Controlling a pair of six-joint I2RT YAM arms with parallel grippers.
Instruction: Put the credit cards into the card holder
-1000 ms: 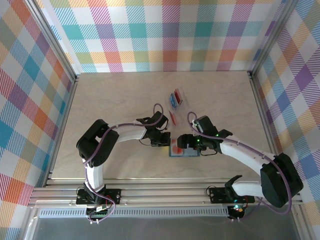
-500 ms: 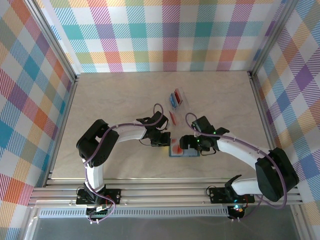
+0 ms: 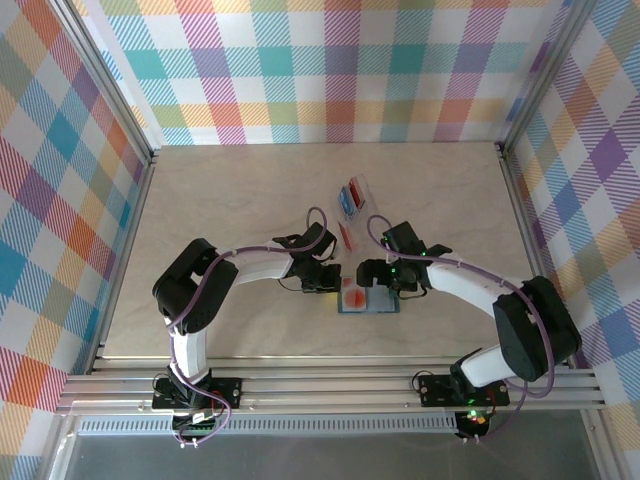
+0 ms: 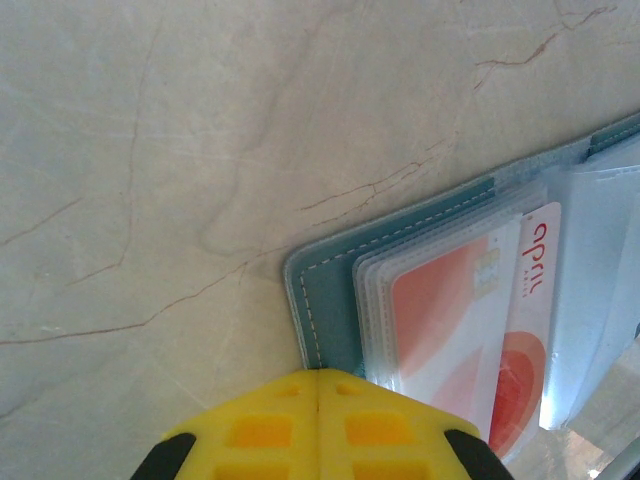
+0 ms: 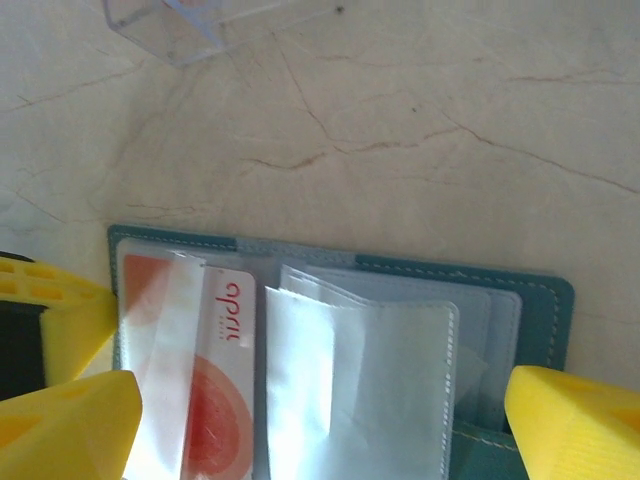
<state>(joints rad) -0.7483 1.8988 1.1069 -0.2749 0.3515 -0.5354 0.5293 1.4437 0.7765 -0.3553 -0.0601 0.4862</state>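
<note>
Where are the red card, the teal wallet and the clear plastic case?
red card [image 5: 222, 400], right wrist view, on its red circle design.
teal wallet [image 4: 325, 310], left wrist view, on the stitched corner of its cover.
clear plastic case [image 5: 180, 35], right wrist view, on its near corner.

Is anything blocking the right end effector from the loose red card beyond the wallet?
Nothing visible does. The red card lies in the clear case beyond the card holder; the open right end effector hovers close by.
</note>
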